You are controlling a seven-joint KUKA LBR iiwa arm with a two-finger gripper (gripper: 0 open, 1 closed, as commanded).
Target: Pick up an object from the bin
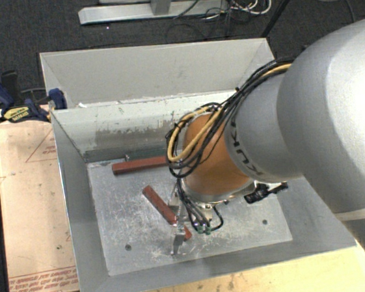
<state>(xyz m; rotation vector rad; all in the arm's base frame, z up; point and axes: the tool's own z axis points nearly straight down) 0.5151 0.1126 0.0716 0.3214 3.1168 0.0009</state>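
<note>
Gripper [180, 242] is sitting low on the bin [123, 230] floor at one end of the slanted brown stick [157, 202]; open or clamped, cannot tell; lift is remaining.

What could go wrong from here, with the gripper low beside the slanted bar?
1. The gripper sits at the lower end of the slanted bar, not its middle; a grasp there may let the bar swing or slip out.
2. It is low over the bin floor, so pushing further down might scrape the metal or shove the bar aside.
</note>
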